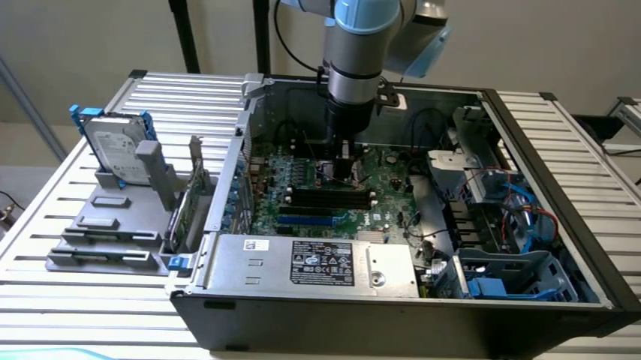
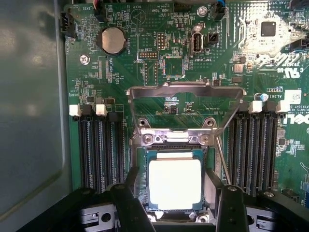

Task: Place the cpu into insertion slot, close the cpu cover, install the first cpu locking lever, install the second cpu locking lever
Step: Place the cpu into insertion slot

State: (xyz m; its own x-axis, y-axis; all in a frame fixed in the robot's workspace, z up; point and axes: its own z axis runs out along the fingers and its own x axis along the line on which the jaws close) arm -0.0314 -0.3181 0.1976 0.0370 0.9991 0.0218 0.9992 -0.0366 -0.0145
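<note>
So the tower case (image 1: 401, 319) is lying on its side, lid off, on a slatted metal table (image 1: 60, 300). The robot arm (image 1: 356, 67) drops straight down into it and the gripper (image 1: 346, 169) sits low over the green motherboard (image 1: 391, 187), just behind the long black memory slots (image 1: 331, 199). What's directly under it is hidden. The grey power supply (image 1: 311, 262), label up, runs along the near edge of the case. A blue drive caddy (image 1: 511, 277) sits in the corner on the exterior view's right, with blue cables (image 1: 516, 206) behind it. Out on the table, on the exterior view's left, a hard drive (image 1: 110, 142) stands upright in a grey rack (image 1: 110, 225).
</note>
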